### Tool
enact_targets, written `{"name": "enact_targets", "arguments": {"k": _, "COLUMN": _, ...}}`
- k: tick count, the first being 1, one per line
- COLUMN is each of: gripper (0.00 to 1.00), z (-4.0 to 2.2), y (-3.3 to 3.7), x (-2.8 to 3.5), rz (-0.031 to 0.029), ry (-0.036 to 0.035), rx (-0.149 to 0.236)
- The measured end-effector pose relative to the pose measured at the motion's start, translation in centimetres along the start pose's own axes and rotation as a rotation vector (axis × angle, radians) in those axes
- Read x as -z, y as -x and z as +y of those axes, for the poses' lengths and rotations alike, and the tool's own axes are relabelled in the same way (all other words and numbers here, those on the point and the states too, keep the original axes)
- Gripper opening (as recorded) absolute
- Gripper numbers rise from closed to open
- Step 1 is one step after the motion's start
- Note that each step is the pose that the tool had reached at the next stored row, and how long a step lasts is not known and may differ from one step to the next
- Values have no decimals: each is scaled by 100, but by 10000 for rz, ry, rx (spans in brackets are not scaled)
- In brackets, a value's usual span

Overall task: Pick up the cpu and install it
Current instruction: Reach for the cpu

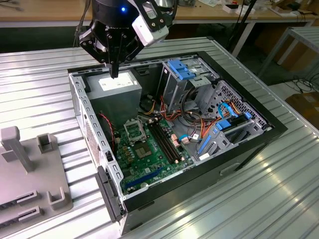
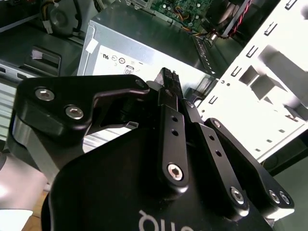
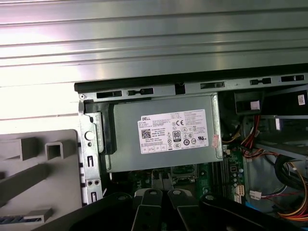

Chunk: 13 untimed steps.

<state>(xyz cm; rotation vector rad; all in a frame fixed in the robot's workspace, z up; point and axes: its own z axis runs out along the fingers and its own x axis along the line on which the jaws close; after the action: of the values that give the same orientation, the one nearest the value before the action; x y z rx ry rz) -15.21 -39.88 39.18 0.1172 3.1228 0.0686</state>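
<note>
**Exterior view:** the end effector (image 1: 114, 74), clenched on nothing visible, hangs above the power supply (image 1: 117, 88) inside the open computer case (image 1: 239, 164).

**Second wrist view:** a blind descent risks striking that metal box.

**First wrist view:** the cpu's place cannot be told; cables (image 3: 250, 137) could snag.

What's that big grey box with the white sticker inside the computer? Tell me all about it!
It is the power supply: a grey metal box with a white printed label on top, lying flat in a corner of the open computer case, beside the green circuit board. The gripper hangs over it.
</note>
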Motion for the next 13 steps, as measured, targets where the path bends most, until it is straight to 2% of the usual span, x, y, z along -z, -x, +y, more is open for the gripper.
{"name": "enact_targets", "arguments": {"k": 13, "gripper": 11, "z": -5, "y": -66, "x": -5, "rz": 72, "ry": -6, "rx": -3}}
